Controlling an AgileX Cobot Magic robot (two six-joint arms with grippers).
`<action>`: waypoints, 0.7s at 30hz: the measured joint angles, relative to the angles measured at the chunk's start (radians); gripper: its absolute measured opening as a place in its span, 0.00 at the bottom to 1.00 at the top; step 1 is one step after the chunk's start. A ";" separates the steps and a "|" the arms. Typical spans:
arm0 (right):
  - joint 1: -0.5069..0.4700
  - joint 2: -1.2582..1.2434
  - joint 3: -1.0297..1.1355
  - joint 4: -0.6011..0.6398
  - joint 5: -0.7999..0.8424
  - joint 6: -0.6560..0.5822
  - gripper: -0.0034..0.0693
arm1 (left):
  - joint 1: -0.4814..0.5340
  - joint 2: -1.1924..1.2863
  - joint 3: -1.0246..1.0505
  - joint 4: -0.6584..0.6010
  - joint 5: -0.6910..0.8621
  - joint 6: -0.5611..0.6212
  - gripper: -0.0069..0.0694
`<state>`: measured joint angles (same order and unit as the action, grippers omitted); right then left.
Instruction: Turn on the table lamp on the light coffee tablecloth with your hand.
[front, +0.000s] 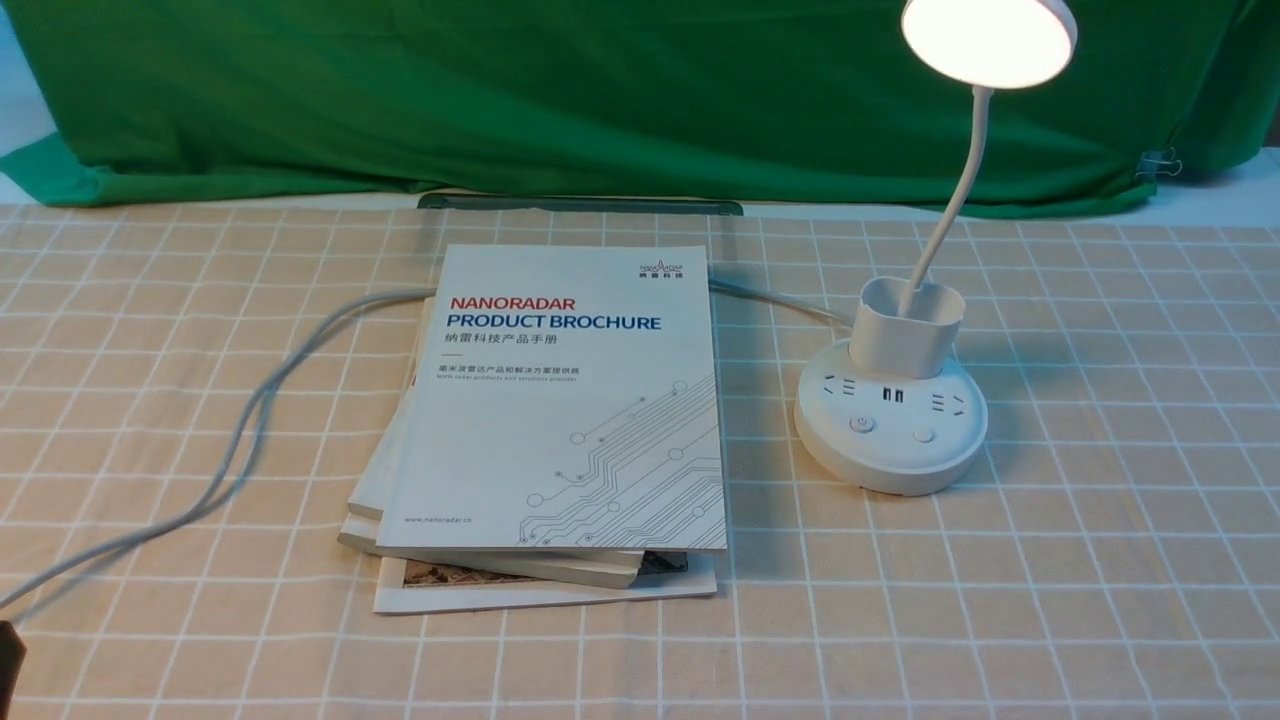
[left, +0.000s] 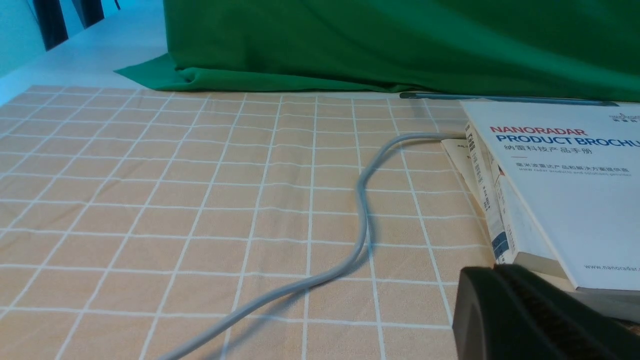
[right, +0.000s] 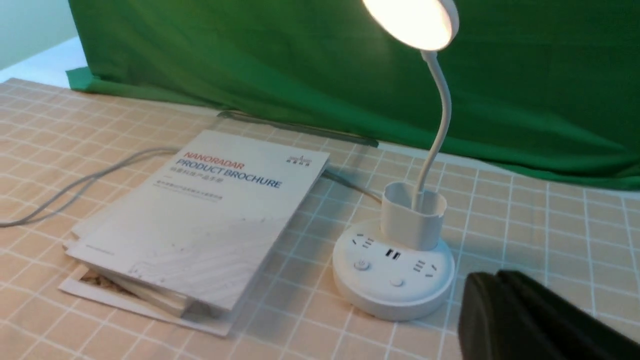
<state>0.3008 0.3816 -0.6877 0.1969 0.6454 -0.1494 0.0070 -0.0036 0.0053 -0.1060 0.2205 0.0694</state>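
At my right wrist: my right gripper (right: 492, 290) has its black fingers pressed flat together, tips high over the cloth.
Right gripper to lamp: the tips are well short of the round base (right: 395, 285) and high above it, not touching.
At my left wrist: my left gripper (left: 492, 280) is likewise closed, its fingers meeting in a thin seam, well to the left of the book stack (left: 505, 220).
Table lamp: the table lamp (front: 905, 335) stands upright on the light coffee tablecloth (front: 1100, 560), right of the books.
Lamp head: the disc head (front: 988, 40) glows warm white on its thin bent neck (front: 955, 200), which rises from the cup-shaped holder.
Buttons: two buttons (front: 862, 424) sit on the front of the base, below the sockets.
Books: the product brochure (front: 570, 400) lies on top of the stack, slightly skewed over the books beneath.
Cable: a grey cable (front: 230, 450) runs from behind the books across the cloth toward my left side.
Backdrop: a green cloth (front: 600, 100) hangs behind the table.
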 joint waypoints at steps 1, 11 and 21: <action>0.000 0.000 0.000 0.004 0.001 0.001 0.10 | 0.000 0.000 0.000 0.000 0.000 0.000 0.12; 0.000 -0.002 0.019 -0.012 -0.138 -0.074 0.09 | 0.000 0.000 0.000 0.000 0.000 0.000 0.12; -0.123 -0.203 0.481 -0.065 -0.645 -0.025 0.09 | 0.000 0.000 0.000 0.000 0.000 0.000 0.12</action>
<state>0.1773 0.1782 -0.2063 0.1324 0.0000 -0.1741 0.0070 -0.0036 0.0053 -0.1060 0.2205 0.0694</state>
